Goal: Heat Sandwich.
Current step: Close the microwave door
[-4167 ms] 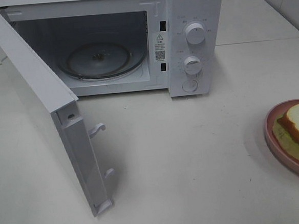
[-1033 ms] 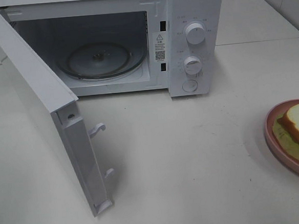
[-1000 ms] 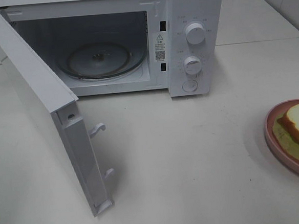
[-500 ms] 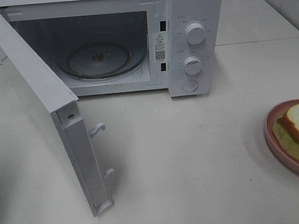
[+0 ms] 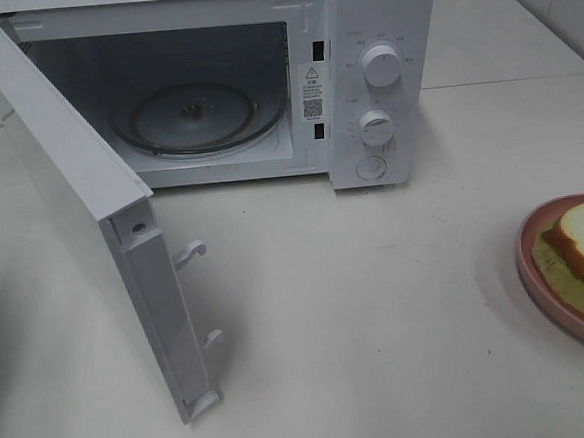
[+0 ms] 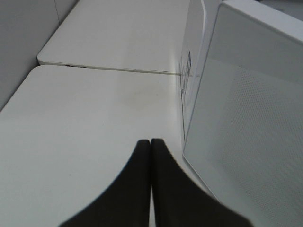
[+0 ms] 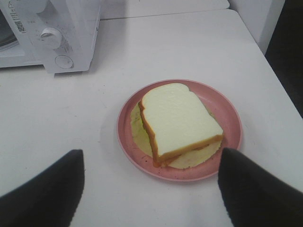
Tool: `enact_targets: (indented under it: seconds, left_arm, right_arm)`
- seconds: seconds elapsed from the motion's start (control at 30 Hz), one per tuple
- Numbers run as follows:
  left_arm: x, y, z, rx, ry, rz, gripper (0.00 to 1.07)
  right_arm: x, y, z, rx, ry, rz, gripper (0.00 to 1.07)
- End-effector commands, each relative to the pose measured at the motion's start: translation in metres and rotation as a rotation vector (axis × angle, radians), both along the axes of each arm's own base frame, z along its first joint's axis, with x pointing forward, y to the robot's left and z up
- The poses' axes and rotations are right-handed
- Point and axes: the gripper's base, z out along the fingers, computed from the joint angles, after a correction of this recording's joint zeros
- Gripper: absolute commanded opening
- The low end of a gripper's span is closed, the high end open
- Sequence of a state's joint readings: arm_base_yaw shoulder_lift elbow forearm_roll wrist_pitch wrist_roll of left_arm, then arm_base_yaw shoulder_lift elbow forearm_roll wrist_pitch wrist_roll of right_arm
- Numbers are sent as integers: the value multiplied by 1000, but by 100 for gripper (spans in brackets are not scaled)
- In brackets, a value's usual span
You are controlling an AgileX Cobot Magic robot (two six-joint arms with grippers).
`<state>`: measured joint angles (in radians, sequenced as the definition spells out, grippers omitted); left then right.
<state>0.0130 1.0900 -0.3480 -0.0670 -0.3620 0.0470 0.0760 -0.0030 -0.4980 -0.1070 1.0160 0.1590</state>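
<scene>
Two risks: the sandwich [image 7: 180, 123] can slide apart or squash if pinched hard, being soft and layered; a wide carry can clip the open door [image 5: 81, 214].
Table [image 5: 378, 303]: flat, matte white, smooth.
Microwave [image 5: 362, 74]: boxy white shell, two round knobs, cavity open with a clear glass turntable [image 5: 197, 115] inside.
Door: rigid white panel, swung wide toward the left arm's side, small hooked latches on its edge.
Plate [image 7: 227, 113]: round, pink, shallow raised rim, on the table well apart from the microwave.
Sandwich: thick spongy white slices, tan crust, pale yellow-green filling; lies on the plate.
Right gripper [image 7: 151, 179]: black jaws spread wide, empty, just short of the plate.
Left gripper [image 6: 150, 144]: black fingers pressed together on nothing, beside the door.
</scene>
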Motion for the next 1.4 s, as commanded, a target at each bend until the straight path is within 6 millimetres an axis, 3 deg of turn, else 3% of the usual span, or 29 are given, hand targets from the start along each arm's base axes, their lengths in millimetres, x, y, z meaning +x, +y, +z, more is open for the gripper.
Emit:
enact_targets:
  seconds: [0.03, 0.33, 0.57, 0.9, 1.13, 1.4]
  left_arm:
    - [6, -1, -2, 34, -91, -18, 0]
    - [28, -12, -32, 132, -82, -171, 0]
    - [38, -17, -50, -8, -90, -194, 0]
    - [46, -27, -62, -60, -122, -264, 0]
    - [57, -64, -67, -39, -119, -401, 0]
    - [65, -82, -66, -44, -129, -460, 0]
  right_arm:
    - [-4, -1, 1, 1, -41, -9, 76]
    - [-4, -1, 1, 1, -41, -9, 76]
    - [-4, -1, 1, 1, -41, -9, 76]
    - [-4, -1, 1, 1, -41, -9, 76]
    - [-4, -1, 1, 1, -41, -9, 76]
    - [-4, -1, 1, 1, -41, -9, 76]
